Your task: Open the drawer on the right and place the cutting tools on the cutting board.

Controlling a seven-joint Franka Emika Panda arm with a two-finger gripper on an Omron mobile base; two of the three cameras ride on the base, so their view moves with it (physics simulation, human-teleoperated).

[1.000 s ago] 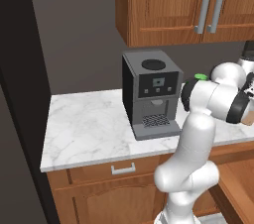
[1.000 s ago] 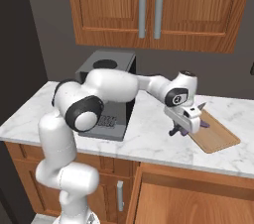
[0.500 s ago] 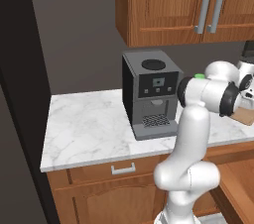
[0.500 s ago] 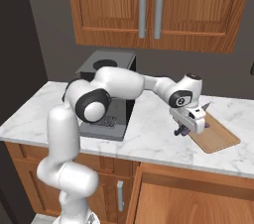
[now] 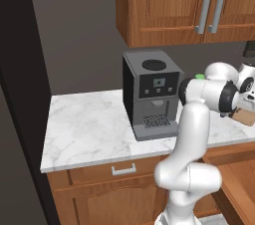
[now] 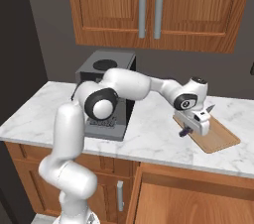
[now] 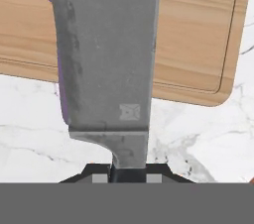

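Right base view: your gripper (image 6: 191,128) hangs low over the near-left end of the cutting board (image 6: 218,139), which lies flat on the marble counter (image 6: 149,136) to the right of the black coffee machine (image 6: 105,94). The arm reaches from the lower left, across the front of the machine, to the board.

Hand view: your gripper (image 7: 128,171) is clamped tight on a cleaver (image 7: 106,54), a broad grey blade that runs up from the jaws through the middle of the picture. A purple-handled tool (image 7: 47,0) shows beside and behind the blade, at its left edge; you cannot tell from this view whether it touches the blade or the board. The pale wooden cutting board (image 7: 198,34) lies beneath, one rounded corner at the lower right, with white marble nearer the camera.

In the right base view a small purple piece (image 6: 185,132) shows just beneath the hand, at the board's left edge. The drawer (image 6: 193,198) stands pulled out below the counter, to the right of the arm's base; you see its brown wooden inside at the lower right.

Left base view: the hand sits at the far right edge, with part of the board (image 5: 245,117) beneath it. A small green thing (image 5: 199,76) peeps out behind the arm, right of the coffee machine (image 5: 151,94). Wall cabinets (image 5: 199,5) with long grey handles hang above.
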